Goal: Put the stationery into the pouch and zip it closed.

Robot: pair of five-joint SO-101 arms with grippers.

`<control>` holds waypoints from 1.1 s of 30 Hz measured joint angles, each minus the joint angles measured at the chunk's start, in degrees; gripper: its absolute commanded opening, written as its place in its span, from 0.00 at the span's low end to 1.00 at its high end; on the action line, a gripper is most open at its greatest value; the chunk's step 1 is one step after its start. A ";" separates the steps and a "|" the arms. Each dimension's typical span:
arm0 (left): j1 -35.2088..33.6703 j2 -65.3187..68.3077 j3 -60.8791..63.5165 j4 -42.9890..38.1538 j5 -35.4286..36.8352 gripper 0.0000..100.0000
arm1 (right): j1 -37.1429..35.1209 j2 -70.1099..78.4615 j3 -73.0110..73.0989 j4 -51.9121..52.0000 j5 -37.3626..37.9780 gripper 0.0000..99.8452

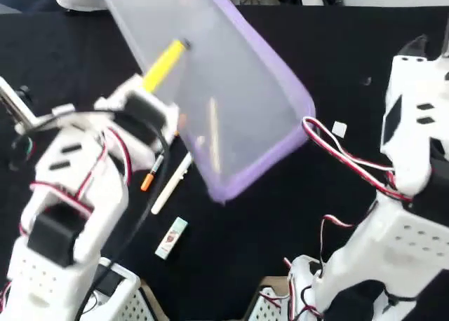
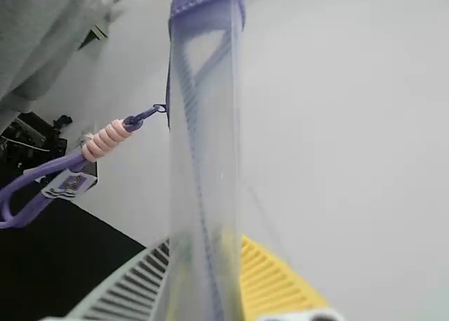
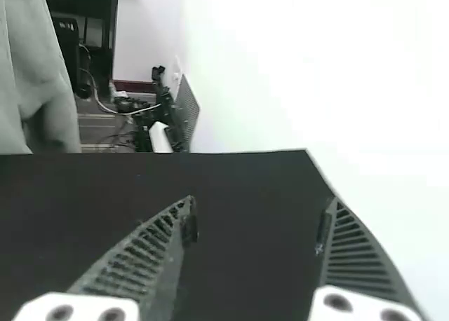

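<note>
Pouch [image 1: 231, 90] in L tool [image 2: 203, 293]; marker [image 1: 151, 174], pen [image 1: 172, 184], eraser [image 1: 171, 237], pale stick.

Bright, diffuse lighting.
The wall [image 3: 316, 69] washes out in both wrist views; the surface [image 1: 337, 90] reads dark and matte; the pouch [image 1: 231, 97] carries soft glare.

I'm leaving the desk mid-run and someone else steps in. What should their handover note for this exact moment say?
Left gripper: shut on the pouch, held tilted above the table.
Right gripper: open, empty, over the table.
Lying by the left arm: orange marker, white pen, small green-and-white item.
Done: pouch lifted. A pale stick shows through it; inside or underneath, unclear.
Left: load those three, then zip closed; the zip pull hangs free.
</note>
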 measured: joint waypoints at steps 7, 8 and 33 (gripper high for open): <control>0.88 -10.37 9.76 0.00 -13.10 0.03 | -3.08 1.49 4.40 -0.18 -7.12 0.28; 0.88 -11.87 11.52 0.00 -15.91 0.03 | -4.31 2.20 4.48 -0.18 -7.30 0.28; -25.85 -43.60 64.35 -36.04 -48.09 0.03 | -25.32 2.90 4.92 6.07 -13.63 0.28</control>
